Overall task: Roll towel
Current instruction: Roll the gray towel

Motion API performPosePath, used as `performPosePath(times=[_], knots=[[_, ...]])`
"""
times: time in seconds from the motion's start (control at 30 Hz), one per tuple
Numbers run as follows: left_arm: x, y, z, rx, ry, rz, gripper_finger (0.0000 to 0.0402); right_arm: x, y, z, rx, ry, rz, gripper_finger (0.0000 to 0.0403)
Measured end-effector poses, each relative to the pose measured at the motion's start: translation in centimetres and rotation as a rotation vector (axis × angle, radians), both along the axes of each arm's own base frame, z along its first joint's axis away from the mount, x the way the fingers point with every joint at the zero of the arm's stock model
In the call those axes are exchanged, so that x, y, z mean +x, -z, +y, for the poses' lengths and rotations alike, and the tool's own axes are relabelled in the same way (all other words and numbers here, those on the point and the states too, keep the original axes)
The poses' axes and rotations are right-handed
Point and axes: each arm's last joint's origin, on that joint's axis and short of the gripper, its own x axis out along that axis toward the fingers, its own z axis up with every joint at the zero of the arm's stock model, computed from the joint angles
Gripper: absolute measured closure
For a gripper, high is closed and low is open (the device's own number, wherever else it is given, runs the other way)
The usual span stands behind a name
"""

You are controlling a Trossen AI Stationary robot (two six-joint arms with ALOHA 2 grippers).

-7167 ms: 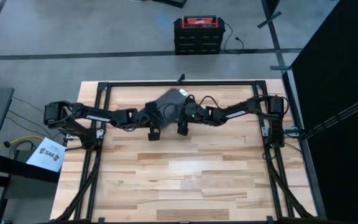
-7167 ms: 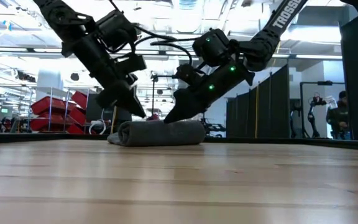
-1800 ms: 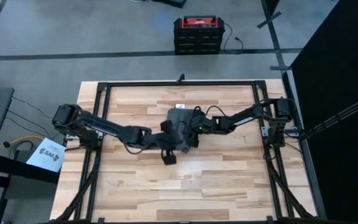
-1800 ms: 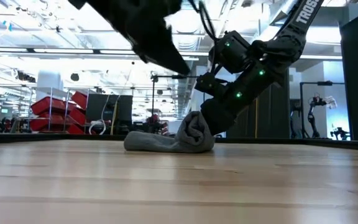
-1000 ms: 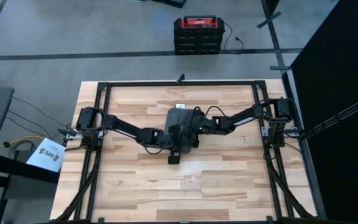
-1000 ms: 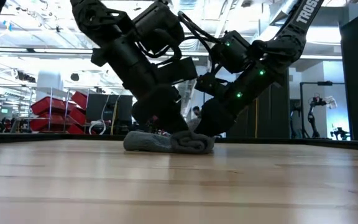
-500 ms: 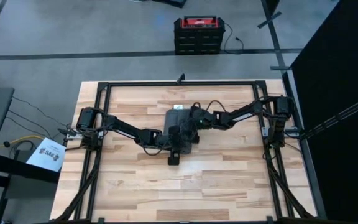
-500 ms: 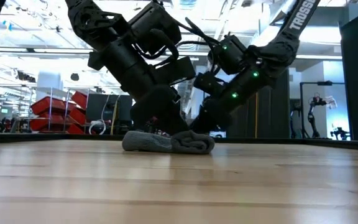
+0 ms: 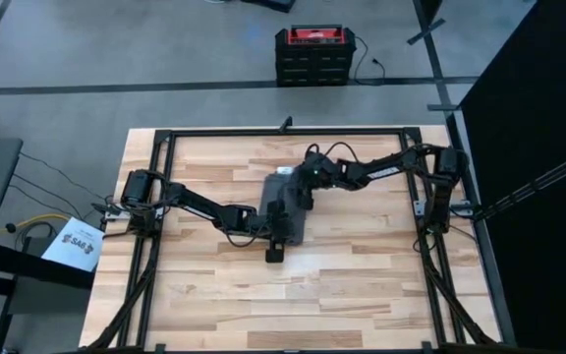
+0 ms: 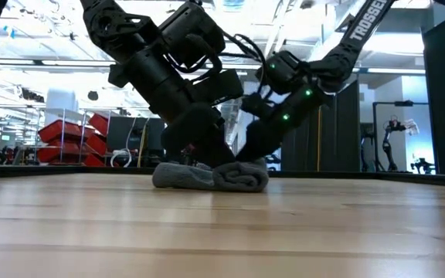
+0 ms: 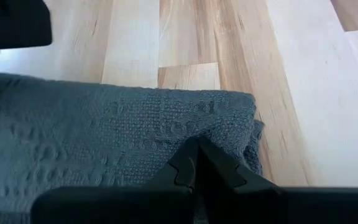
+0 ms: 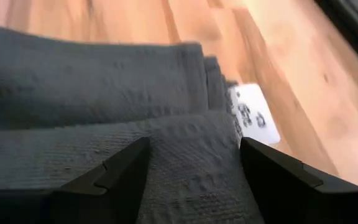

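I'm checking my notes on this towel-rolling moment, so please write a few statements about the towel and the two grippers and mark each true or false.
1. The towel lies on the wooden table near its middle. True.
2. The left gripper has its fingers spread wide apart. False: in the left wrist view its fingertips meet, pressed down on the cloth.
3. The right gripper is open over the towel. True: its two fingers stand apart with grey cloth between them.
4. The towel's white tag is hidden from every camera. False: it shows at the cloth's edge in the right wrist view.
5. The towel hangs in the air between the arms. False: in the low view it rests on the table as a low bundle.
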Motion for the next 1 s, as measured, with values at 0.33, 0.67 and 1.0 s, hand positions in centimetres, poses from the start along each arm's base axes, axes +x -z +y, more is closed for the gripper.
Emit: performPosePath(times=[0.33, 0.67, 1.0], knots=[[0.0, 0.0, 0.0, -0.027, -0.037, -0.006, 0.0402, -1.1, -0.2, -0.5, -0.019, 0.013, -0.009, 0.0163], [0.1, 0.0, 0.0, -0.032, -0.046, -0.019, 0.0402, -0.8, -3.1, 1.6, -0.098, -0.193, -0.163, 0.0163], [0.1, -0.1, 0.0, -0.038, -0.054, -0.023, 0.0402, -0.3, 1.7, 0.7, 0.034, -0.081, -0.09, 0.0179]])
